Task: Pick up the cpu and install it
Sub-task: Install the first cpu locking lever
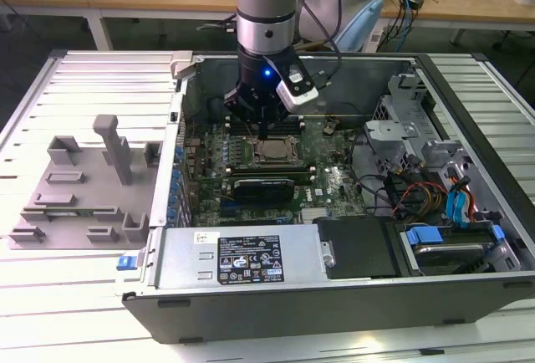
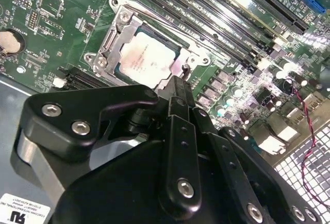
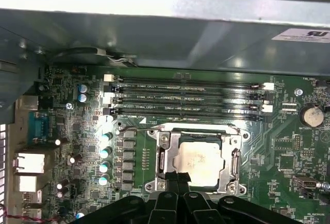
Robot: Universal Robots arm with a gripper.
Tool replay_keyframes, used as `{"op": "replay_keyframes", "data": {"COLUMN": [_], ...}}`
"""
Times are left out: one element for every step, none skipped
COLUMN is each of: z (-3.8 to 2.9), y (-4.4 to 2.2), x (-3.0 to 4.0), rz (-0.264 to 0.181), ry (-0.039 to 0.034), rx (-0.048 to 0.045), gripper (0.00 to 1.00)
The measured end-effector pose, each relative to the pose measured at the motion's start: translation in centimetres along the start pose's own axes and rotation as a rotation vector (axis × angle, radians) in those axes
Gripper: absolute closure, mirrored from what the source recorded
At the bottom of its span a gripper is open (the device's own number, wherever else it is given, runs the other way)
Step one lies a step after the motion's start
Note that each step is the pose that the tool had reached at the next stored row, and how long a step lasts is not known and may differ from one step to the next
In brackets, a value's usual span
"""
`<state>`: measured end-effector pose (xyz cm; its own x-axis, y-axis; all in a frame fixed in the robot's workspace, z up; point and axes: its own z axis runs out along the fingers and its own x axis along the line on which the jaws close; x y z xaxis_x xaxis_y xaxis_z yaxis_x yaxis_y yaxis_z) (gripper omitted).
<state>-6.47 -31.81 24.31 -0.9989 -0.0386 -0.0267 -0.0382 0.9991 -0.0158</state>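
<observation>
The arm (image 1: 266, 12) hangs vertical, jaws closed together.

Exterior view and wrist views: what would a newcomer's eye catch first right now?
The arm plunging into the open computer case, its gripper just above the motherboard. Directly below sits the cpu, silver-topped, lying within the metal socket frame, beside the long memory slots in the first wrist view.

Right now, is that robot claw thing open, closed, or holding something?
Gripper: closed, jaws together, holding nothing; it sits just above the cpu, which lies in the socket on the motherboard.
</observation>
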Motion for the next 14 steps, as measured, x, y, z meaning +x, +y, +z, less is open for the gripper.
{"op": "replay_keyframes", "data": {"z": [0.0,-0.01,-0.24,-0.66,-1.07,-1.35,-1.53,-1.61,-1.61,-1.61,-1.62,-1.63,-1.65,-1.65], "y": [0.0,0.0,-0.01,-0.01,-0.02,-0.02,-0.02,-0.03,-0.02,-0.02,-0.01,0.02,0.04,0.07], "x": [0.0,0.0,0.0,-0.01,-0.02,-0.03,-0.03,-0.04,-0.03,0.04,0.36,0.75,1.25,1.78], "rz": [0.0,0.0,0.0,0.0,0.0,0.0,0.0,0.0,0.0,0.0,0.0,0.0,0.0,0.0], "ry": [0.0,0.0,0.0001,0.0001,-0.0001,0.0,0.0001,0.0,-0.0001,-0.001,-0.0027,-0.0043,-0.0054,-0.0065], "rx": [0.0,0.0,0.0001,0.0001,-0.0001,0.0,0.0002,-0.0001,-0.0001,-0.0001,0.0002,0.0002,0.0003,0.0001], "gripper": [0.89,0.89,0.89,0.89,0.89,0.89,0.89,0.89,0.89,0.89,0.89,0.89,0.89,0.89]}}
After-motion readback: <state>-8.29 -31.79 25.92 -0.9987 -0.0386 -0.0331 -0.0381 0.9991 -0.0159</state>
